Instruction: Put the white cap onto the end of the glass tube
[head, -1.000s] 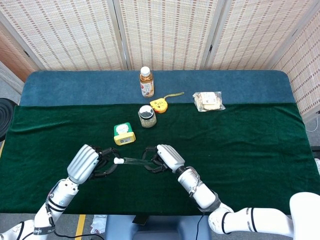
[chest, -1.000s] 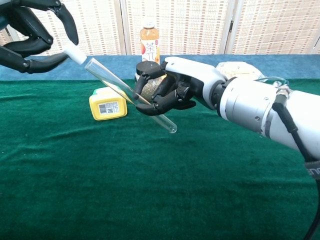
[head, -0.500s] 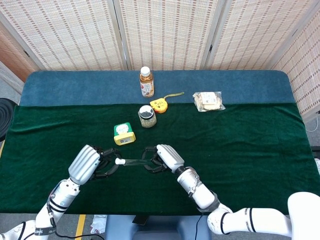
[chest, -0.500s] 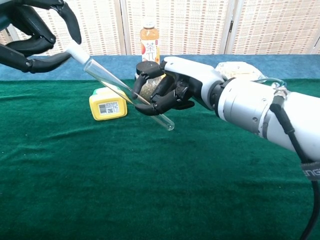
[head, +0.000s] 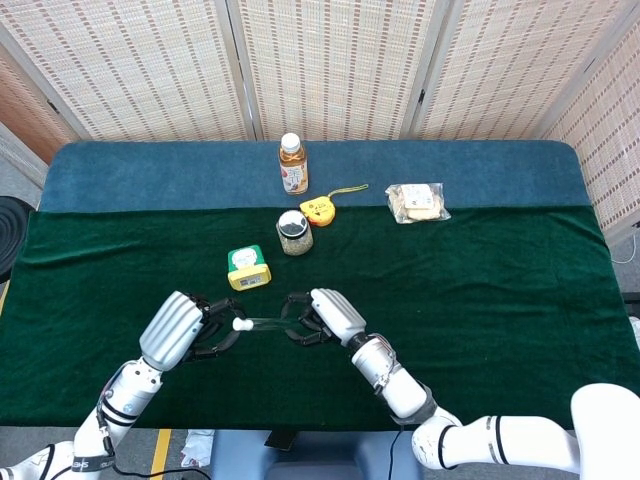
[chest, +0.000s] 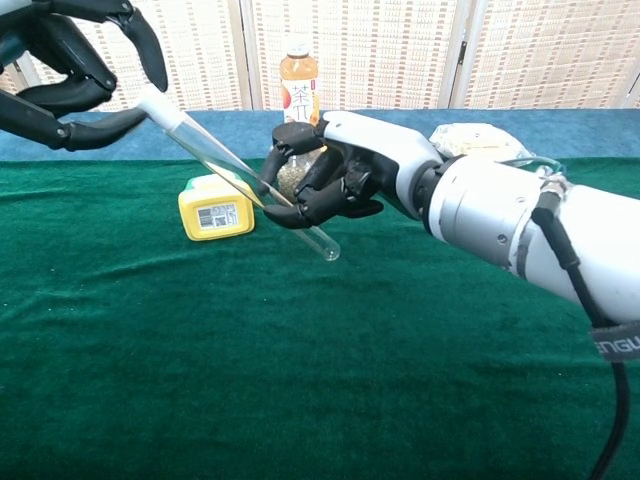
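Your right hand grips the glass tube mid-length, fingers wrapped around it, tube tilted with its lower end free above the green bench. Your left hand pinches the white cap at the tube's upper end; cap touches the tube mouth, how far on I can't tell. Behind them: yellow box, dark-lidded jar, tea bottle, yellow tape measure, bagged snack.
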